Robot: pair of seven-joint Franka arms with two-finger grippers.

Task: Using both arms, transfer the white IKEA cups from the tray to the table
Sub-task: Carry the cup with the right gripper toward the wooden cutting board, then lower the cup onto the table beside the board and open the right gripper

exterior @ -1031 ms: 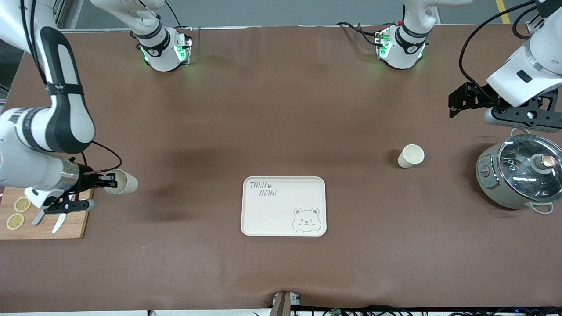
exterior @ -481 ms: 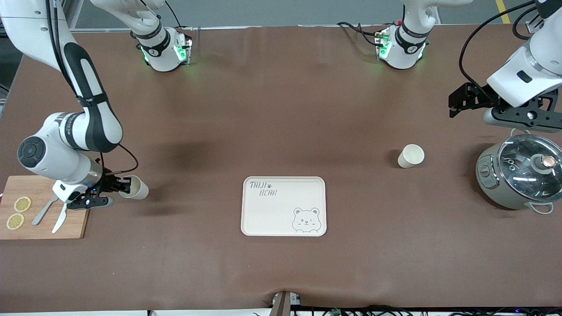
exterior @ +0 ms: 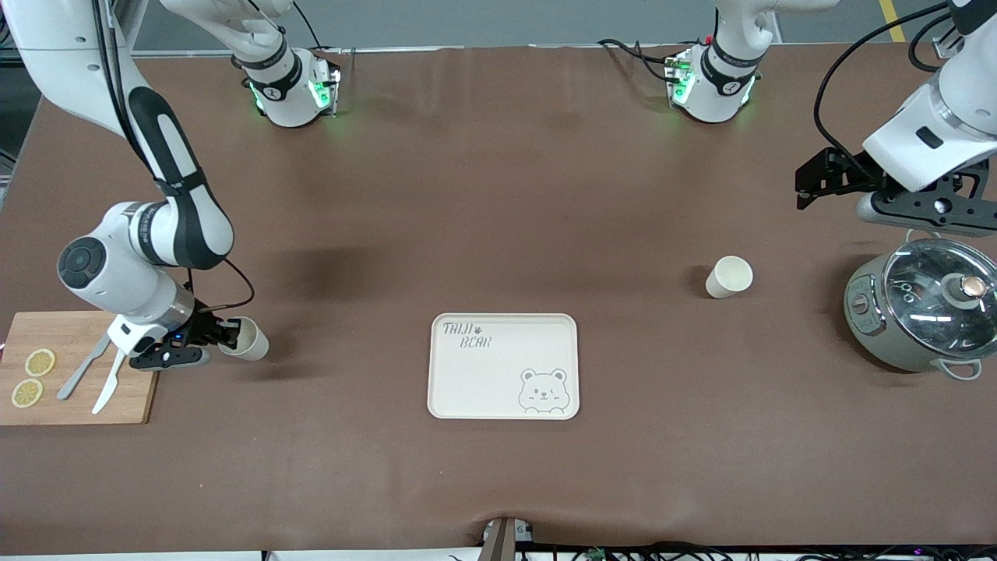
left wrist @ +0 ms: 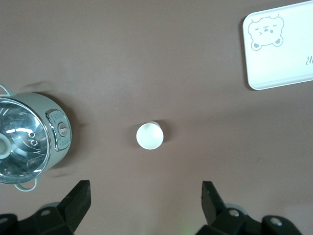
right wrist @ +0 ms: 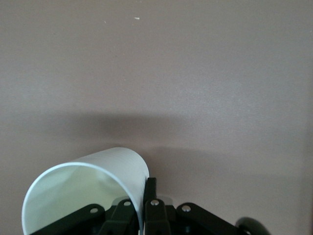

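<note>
My right gripper [exterior: 227, 336] is shut on the rim of one white IKEA cup [exterior: 251, 340], held tilted low over the table between the cutting board and the bear tray [exterior: 503, 366]. In the right wrist view the cup [right wrist: 88, 188] fills the lower part, its wall pinched by my right gripper [right wrist: 145, 196]. The second white cup [exterior: 728, 276] stands upright on the table between the tray and the pot. My left gripper [exterior: 810, 183] is open and empty, high over the table above that cup; the left wrist view shows the cup [left wrist: 149, 135] straight below my left gripper [left wrist: 145, 196].
A grey-green pot with a glass lid [exterior: 923, 314] stands at the left arm's end of the table. A wooden cutting board [exterior: 74, 382] with lemon slices and cutlery lies at the right arm's end. The tray shows in the left wrist view [left wrist: 281, 46].
My right arm has carried its cup toward the tray and lower, off the cutting board's edge. The left arm has not moved.
</note>
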